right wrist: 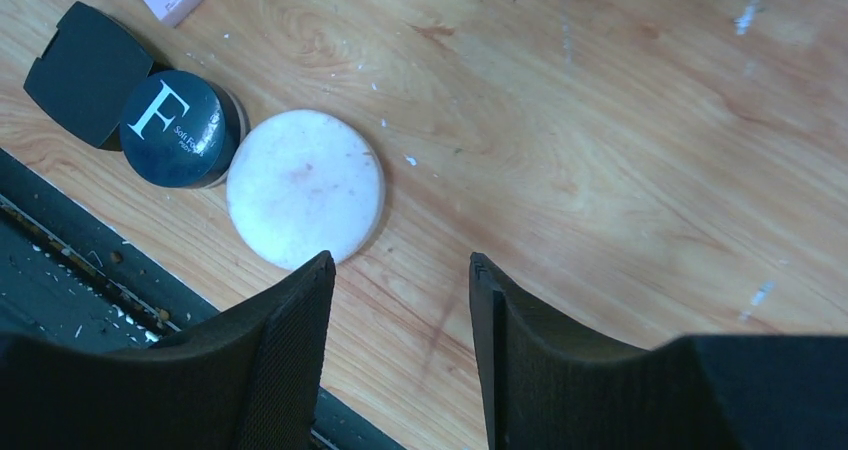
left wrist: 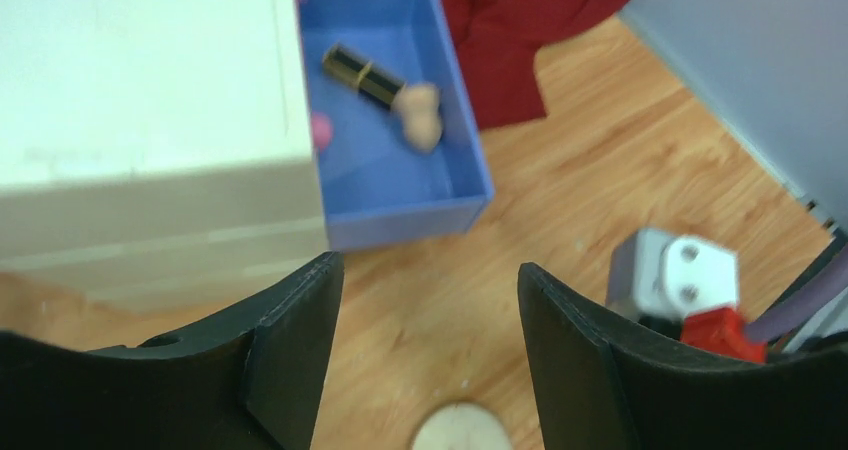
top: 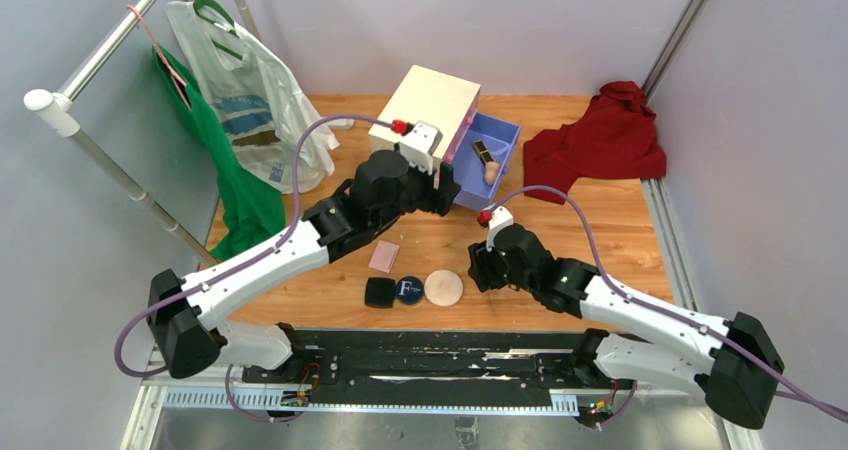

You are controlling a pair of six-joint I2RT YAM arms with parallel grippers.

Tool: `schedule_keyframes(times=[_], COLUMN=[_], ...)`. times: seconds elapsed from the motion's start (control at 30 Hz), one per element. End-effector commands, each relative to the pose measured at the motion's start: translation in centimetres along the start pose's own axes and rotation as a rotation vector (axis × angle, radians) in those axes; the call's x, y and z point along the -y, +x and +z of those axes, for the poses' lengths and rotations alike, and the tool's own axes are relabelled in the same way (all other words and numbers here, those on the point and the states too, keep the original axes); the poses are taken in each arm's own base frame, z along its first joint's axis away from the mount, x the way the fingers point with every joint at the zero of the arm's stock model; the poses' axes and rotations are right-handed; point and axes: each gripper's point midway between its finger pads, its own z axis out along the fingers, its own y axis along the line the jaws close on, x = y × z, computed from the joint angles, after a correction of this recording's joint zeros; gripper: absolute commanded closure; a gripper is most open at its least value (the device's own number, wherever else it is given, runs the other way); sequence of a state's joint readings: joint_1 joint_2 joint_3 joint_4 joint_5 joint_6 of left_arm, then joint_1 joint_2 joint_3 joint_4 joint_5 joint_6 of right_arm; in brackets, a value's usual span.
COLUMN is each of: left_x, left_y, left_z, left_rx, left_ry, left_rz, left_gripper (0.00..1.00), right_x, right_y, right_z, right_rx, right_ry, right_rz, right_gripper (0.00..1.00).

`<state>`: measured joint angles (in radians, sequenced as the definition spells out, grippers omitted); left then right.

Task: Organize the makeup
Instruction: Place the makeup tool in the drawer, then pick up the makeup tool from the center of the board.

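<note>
A row of makeup lies near the table's front: a pink square (top: pixel 384 256), a black square compact (top: pixel 379 292), a round navy compact with a white F (top: pixel 408 289) and a beige round puff (top: pixel 443 287). In the open blue drawer (left wrist: pixel 400 185) rest a black-gold lipstick (left wrist: pixel 362 72) and a beige sponge (left wrist: pixel 422 115). My left gripper (left wrist: pixel 430 270) hovers open and empty over bare wood in front of that drawer. Open and empty too, my right gripper (right wrist: pixel 400 265) sits just right of the puff (right wrist: pixel 305 200), with the navy compact (right wrist: pixel 178 128) and black compact (right wrist: pixel 88 72) beyond.
The cream chest (top: pixel 430 105) stands at the back centre, its drawer (top: pixel 490 155) pulled out to the right. A red cloth (top: pixel 600 140) lies at the back right. A white bag (top: pixel 250 100) and a green garment (top: pixel 235 185) hang from a rail on the left.
</note>
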<state>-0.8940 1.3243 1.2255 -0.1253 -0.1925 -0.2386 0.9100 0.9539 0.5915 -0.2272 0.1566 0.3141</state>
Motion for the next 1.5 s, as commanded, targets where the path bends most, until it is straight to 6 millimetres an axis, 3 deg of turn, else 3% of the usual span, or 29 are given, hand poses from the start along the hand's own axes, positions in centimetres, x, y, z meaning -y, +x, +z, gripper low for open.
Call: schedule_keyframes(times=[0.0,0.23,0.4,0.77,1.03,1.23,1.4,1.47], left_x=[-2.6,-5.3,-5.8,-7.3,-8.9,-10.0,-10.9,-11.3], left_y=[5.8,12.4,15.1,18.5,19.9,20.7,21.4,21.8], left_z=[-2.0,-4.8,-5.9,-7.5,-7.9,-8.3,-8.5,-8.5], left_rx=[-0.087,-0.191,-0.24,-0.314,-0.326,-0.347,-0.365,-0.374], left_ry=[-0.101,-0.186,-0.189,-0.247,-0.328,-0.392,-0.427,-0.438], left_rz=[-0.055,-0.055,-0.064,-0.052,-0.052,-0.035,-0.029,-0.034], left_gripper=[0.31,0.28,0.28,0.27,0.23,0.18,0.16,0.16], right_x=[-2.4,-3.4,-3.9,-4.3,-4.3,-4.3,-3.4,-3.1], right_y=[-0.1,1.5,2.3,3.9,5.3,6.2,6.5,6.0], right_z=[1.8,4.6,5.8,7.2,8.1,8.3,7.9,7.3], right_rx=[0.016,-0.047,-0.079,-0.132,-0.166,-0.188,-0.197,-0.179], right_ry=[-0.097,-0.122,-0.139,-0.149,-0.15,-0.149,-0.106,-0.088], right_rz=[0.032,0.036,0.043,0.047,0.053,0.067,0.066,0.061], right_gripper=[0.48,0.49,0.51,0.52,0.54,0.7,0.98,0.99])
